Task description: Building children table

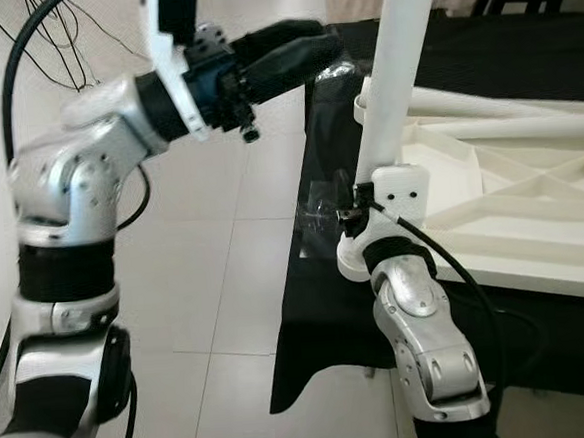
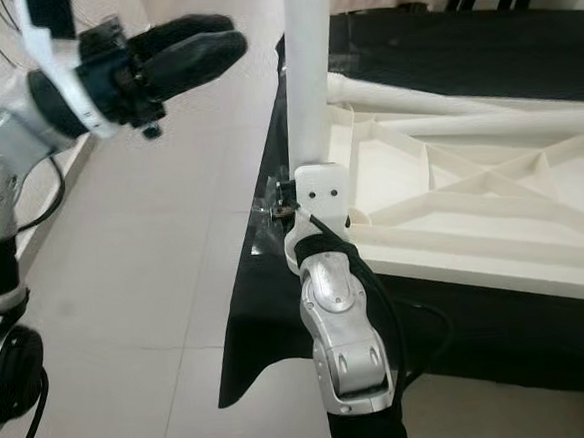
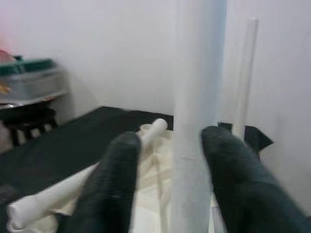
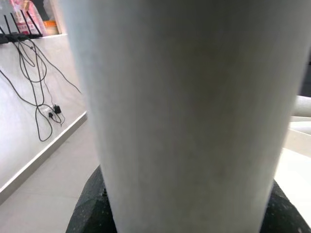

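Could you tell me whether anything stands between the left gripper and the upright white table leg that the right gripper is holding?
Nothing visible does. The left gripper hangs open beside the table leg, and in the left wrist view the leg shows between its fingers with only air around it. The right gripper clamps the leg lower down.

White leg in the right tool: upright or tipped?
Upright. The white leg rises near vertical from the right tool at the upturned tabletop corner.
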Tool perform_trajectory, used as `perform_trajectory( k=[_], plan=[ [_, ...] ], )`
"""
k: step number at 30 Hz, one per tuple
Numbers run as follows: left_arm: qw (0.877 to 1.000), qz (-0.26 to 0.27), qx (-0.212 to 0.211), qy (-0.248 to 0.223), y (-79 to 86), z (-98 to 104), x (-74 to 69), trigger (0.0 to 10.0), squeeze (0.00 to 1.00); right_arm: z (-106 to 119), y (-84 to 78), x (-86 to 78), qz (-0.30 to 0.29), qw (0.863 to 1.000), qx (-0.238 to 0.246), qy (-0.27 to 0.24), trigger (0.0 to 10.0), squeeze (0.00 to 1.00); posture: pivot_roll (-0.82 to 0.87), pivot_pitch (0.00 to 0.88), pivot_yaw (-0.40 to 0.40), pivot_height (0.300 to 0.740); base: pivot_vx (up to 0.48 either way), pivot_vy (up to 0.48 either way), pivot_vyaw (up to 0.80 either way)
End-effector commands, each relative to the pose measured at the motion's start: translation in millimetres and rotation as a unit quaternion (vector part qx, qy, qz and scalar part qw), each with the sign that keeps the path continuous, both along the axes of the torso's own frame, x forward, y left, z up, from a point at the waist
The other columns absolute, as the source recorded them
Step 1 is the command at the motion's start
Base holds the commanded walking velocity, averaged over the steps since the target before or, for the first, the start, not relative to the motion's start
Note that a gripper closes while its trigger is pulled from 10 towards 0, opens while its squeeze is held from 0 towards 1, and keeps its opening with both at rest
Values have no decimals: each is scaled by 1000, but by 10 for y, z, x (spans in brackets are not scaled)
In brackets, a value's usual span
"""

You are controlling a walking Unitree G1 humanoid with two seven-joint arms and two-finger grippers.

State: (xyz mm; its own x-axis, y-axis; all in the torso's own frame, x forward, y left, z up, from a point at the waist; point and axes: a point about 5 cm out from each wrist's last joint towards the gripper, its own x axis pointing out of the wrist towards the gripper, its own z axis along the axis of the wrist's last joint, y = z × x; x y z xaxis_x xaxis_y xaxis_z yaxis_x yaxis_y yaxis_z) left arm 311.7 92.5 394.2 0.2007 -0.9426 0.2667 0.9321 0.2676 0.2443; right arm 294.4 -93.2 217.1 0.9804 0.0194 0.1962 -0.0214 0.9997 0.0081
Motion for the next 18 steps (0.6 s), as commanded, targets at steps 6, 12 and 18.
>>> perform_trajectory(
  k=[6,12,18],
  plan=[
    [994,-105,32,21,-112,64,-38,10000,1000,-449,205,31,26,991,56,121,10000,0,37,212,94,740,0,0,0],
    [994,-100,42,18,-117,60,3,10000,1000,-440,225,40,32,991,57,120,10000,0,37,208,96,740,0,0,0],
    [997,-59,54,0,-226,4,116,10000,0,-416,275,36,44,990,62,115,10000,0,30,206,97,740,0,0,0]
  ],
)
